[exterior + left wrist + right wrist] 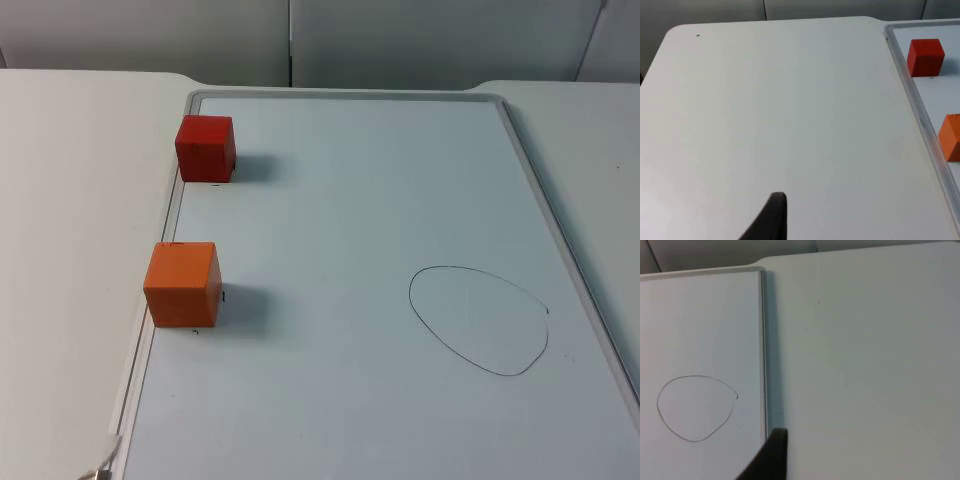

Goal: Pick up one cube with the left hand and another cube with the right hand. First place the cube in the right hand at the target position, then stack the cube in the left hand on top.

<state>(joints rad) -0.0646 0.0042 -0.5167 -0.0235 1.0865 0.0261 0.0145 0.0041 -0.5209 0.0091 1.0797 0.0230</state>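
A white board (380, 300) with a pale raised frame is laid flat on the white desk (70, 200), its far edge lying near the grey partition wall (420, 35). Two cubes are set on the board along its left edge, well apart from each other. The red cube (206, 148) is placed nearer the far corner of the board, just beside the frame. The orange cube (182, 283) is placed closer to the camera, also against the left frame, with one face turned slightly toward the board's middle. Both cubes rest squarely on the board and nothing is stacked on either.

A thin, hand-drawn oval outline (479, 319) is marked on the right half of the board, close to the right frame and well apart from both cubes; nothing lies inside it.

In the left wrist view, the left tool (771, 220) is seen over bare desk to the left of the board, with the red cube (925, 57) and part of the orange cube (951, 137) visible beyond the frame. Only one dark fingertip is shown, so how far the tool is parted cannot be told; nothing is seen held in it.

In the right wrist view, the right tool (769, 457) is seen just beside the board's right frame, near the oval outline (696, 408). Again a single fingertip is shown, so its spread cannot be told, and nothing is seen held.
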